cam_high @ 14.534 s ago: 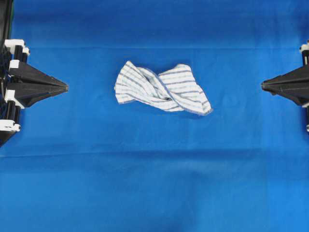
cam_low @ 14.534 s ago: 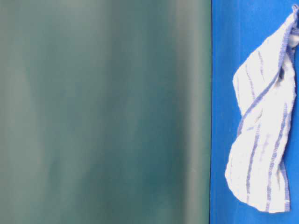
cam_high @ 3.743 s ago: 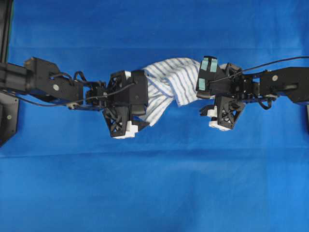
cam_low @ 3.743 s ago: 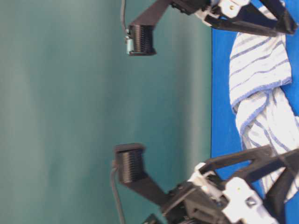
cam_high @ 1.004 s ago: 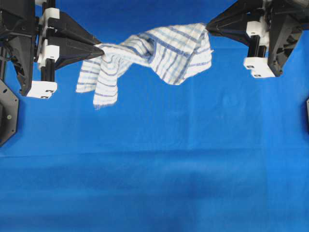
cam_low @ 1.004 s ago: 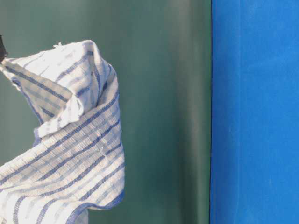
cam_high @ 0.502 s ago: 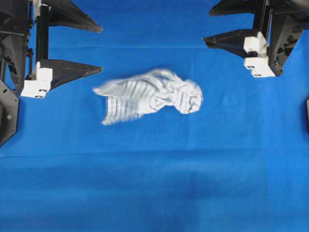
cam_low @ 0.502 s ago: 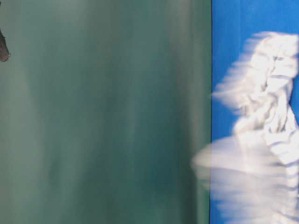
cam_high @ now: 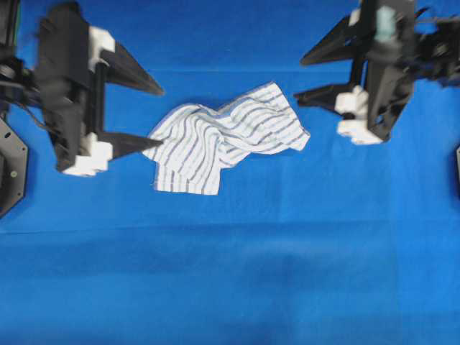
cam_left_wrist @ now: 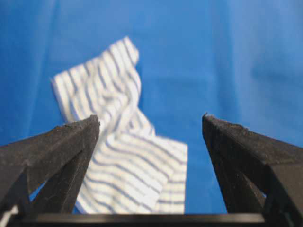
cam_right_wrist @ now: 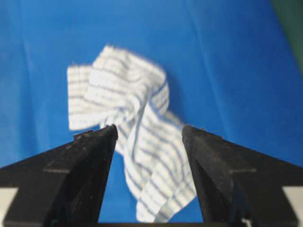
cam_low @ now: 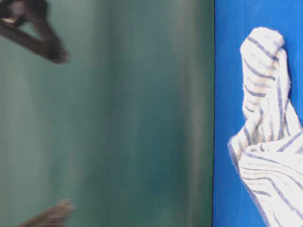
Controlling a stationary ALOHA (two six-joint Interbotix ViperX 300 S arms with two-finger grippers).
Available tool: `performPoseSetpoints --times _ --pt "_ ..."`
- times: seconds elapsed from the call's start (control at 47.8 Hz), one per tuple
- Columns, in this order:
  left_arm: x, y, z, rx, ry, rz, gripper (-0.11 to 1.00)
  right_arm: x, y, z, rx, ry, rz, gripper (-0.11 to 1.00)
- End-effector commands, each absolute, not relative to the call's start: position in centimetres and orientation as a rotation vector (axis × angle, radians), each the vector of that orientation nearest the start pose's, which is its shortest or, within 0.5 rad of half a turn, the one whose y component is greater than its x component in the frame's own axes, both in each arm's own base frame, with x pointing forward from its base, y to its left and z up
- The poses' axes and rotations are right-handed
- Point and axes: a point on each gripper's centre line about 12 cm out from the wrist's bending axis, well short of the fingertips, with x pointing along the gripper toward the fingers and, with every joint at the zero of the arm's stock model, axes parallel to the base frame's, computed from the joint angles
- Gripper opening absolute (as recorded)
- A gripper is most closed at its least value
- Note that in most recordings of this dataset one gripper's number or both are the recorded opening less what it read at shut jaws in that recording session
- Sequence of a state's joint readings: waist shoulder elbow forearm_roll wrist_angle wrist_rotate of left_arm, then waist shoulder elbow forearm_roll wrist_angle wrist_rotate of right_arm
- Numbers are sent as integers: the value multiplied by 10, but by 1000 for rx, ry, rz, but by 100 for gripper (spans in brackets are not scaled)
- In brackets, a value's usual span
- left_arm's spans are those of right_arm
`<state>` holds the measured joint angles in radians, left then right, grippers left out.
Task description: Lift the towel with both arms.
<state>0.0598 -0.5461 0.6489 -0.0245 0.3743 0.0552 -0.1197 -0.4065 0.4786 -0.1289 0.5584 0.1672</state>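
Now lying crumpled: striped towel (cam_high: 223,144), soft and light (floppy); best pinched at nine and three o'clock ends. Left gripper (cam_high: 151,115), right gripper (cam_high: 305,75): both spread, empty.

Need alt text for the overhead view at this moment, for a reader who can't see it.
A crumpled white towel with thin blue-grey stripes lies on a bright blue sheet, held by neither arm. The left gripper and right gripper sit at either side of it, both open and slightly blurred.
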Motion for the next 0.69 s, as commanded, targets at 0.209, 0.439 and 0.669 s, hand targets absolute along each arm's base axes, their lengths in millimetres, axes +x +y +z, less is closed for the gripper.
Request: performPoseSetpoints --times 0.209,0.439,0.669 --pt "307 13 272 15 528 29 92 341 -45 284 81 643 -177 62" --pt "311 8 228 26 571 13 92 354 -45 238 83 686 -163 62" --pt "315 8 178 27 616 16 92 371 -45 187 92 748 -151 62"
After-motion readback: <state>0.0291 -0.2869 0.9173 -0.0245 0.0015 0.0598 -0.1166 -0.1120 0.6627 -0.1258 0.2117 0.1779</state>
